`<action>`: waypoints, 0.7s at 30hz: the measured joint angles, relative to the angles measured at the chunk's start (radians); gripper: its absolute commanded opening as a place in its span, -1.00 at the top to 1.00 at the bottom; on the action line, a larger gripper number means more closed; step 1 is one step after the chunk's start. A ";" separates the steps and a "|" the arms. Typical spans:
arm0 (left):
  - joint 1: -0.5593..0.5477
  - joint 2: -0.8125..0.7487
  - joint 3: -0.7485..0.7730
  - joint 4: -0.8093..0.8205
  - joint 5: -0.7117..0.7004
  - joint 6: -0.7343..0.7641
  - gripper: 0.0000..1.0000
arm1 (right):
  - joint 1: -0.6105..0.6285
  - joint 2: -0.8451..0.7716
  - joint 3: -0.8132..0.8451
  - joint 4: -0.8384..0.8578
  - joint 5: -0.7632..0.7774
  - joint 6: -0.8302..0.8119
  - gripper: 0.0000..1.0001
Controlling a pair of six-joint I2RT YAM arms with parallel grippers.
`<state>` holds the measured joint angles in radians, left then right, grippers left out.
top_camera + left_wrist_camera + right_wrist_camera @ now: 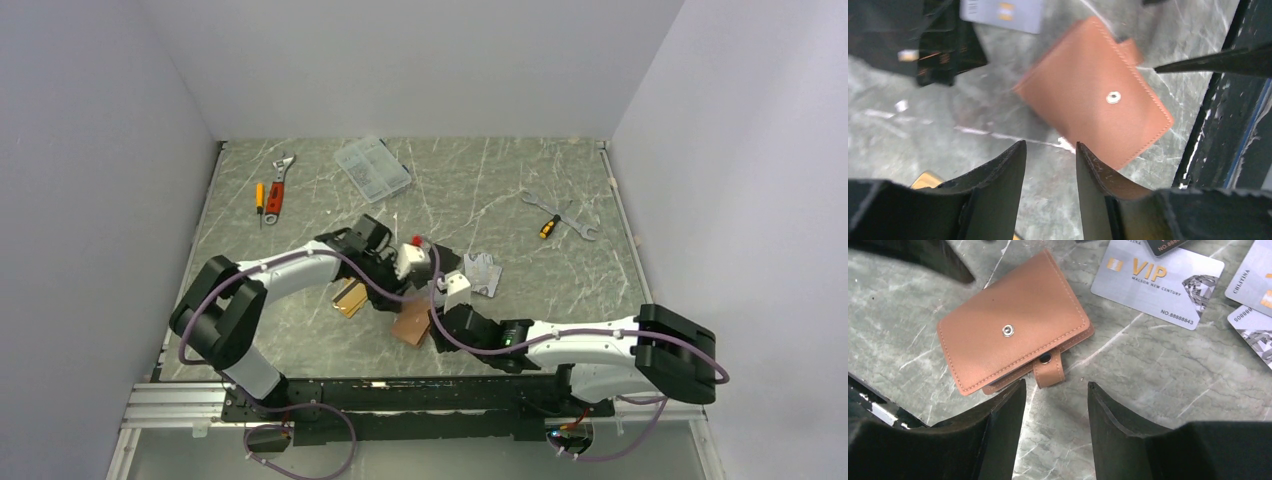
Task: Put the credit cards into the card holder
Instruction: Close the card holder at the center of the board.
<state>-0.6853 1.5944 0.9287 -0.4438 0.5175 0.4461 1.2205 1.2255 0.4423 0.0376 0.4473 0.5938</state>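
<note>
Only right wrist view reads VIP on a credit card (1158, 282); left gripper (1050, 146), right gripper (1056, 386) released.

Card holder (1013, 337) is showing salmon-brown, silver snap. VIP card (1158, 282) beside it is reading silver-grey, gold lettering. Table (1148, 370) is showing white-veined grey. Second card (349, 297) left of holder is probably looking orange-gold.

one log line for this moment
wallet: folded, unsnapped | cards: loose beside it | left hand: open, empty | right hand: open, empty

Left arm (290, 270) and right arm (585, 340) angled inward, left fingers (1003, 180) parted, empty, right fingers (1003, 425) likewise
</note>
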 measured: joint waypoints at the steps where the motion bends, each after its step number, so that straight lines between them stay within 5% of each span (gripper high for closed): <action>1: 0.031 -0.002 -0.001 0.004 0.027 -0.019 0.03 | 0.005 0.006 0.000 0.005 0.001 -0.008 -0.02; 8: 0.214 -0.021 -0.011 0.035 0.257 -0.155 0.01 | 0.013 0.050 0.002 0.028 0.016 -0.039 -0.02; 21: 0.191 -0.009 -0.031 0.078 0.331 -0.277 0.06 | 0.034 0.195 0.131 -0.003 0.104 -0.077 0.17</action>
<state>-0.4946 1.5856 0.8982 -0.3660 0.8486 0.1696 1.2549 1.4208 0.5735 0.0341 0.5510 0.5163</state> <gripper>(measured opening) 0.480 0.459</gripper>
